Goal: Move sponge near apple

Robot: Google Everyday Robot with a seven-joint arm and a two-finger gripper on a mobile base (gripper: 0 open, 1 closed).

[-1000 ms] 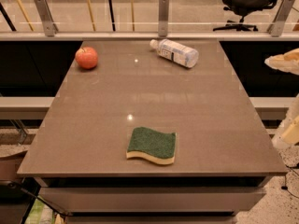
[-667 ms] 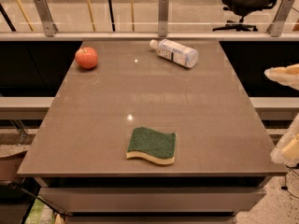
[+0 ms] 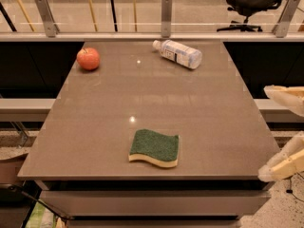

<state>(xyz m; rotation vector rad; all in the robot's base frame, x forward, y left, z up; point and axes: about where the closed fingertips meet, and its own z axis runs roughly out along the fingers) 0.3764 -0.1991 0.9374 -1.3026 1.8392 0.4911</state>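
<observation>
The sponge, dark green on top with a pale yellow foam layer, lies flat near the table's front edge, a little right of centre. The apple, small and red-orange, sits at the far left corner of the table. My gripper is at the right edge of the view, off the table's right side, well right of the sponge. Its two pale fingers are spread wide apart, one above the other, with nothing between them.
A clear plastic bottle with a white label lies on its side at the back of the grey table. A glass railing with metal posts runs behind the table. An office chair stands far back right.
My gripper's fingers have shifted lower and a little further left at the edge of the view. The sponge, apple and bottle have not moved.
</observation>
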